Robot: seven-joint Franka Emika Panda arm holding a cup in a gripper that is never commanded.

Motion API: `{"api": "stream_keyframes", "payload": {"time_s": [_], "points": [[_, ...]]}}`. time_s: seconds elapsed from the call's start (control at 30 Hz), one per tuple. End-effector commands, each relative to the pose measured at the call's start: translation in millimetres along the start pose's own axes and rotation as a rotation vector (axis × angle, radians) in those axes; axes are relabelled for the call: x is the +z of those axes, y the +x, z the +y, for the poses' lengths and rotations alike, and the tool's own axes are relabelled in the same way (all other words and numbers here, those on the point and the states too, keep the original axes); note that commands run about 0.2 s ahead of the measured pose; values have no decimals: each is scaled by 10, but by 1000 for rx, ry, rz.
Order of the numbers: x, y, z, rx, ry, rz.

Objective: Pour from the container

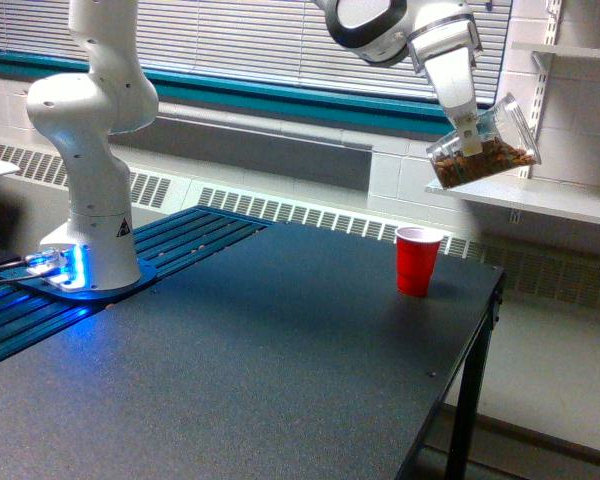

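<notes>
The container [483,150], a small clear plastic cup with brown granular bits lying along its lower side, hangs tilted in the air at the exterior view's upper right. My gripper [470,128] is shut on it from above. A red cup [418,260] stands upright on the dark table [280,380], below the container and a little to its left, near the table's far right corner. Its mouth is open and I cannot see inside it.
The arm's white base [90,215] stands on a blue-lit plate at the exterior view's left. A white shelf [560,200] runs along the wall just behind the container. The table's right edge [460,390] drops off close to the red cup.
</notes>
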State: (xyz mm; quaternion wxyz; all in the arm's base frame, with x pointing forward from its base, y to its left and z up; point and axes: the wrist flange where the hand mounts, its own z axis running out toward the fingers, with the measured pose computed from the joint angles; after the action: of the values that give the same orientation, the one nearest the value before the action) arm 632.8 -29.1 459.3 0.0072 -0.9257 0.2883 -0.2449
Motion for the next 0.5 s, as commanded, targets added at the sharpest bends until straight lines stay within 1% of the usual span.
{"api": "stream_keyframes", "payload": {"time_s": [0.03, 0.13, 0.5], "points": [[22, 170, 286, 38, -40, 2], [18, 167, 273, 53, -35, 2], [6, 135, 263, 39, -36, 14]]}}
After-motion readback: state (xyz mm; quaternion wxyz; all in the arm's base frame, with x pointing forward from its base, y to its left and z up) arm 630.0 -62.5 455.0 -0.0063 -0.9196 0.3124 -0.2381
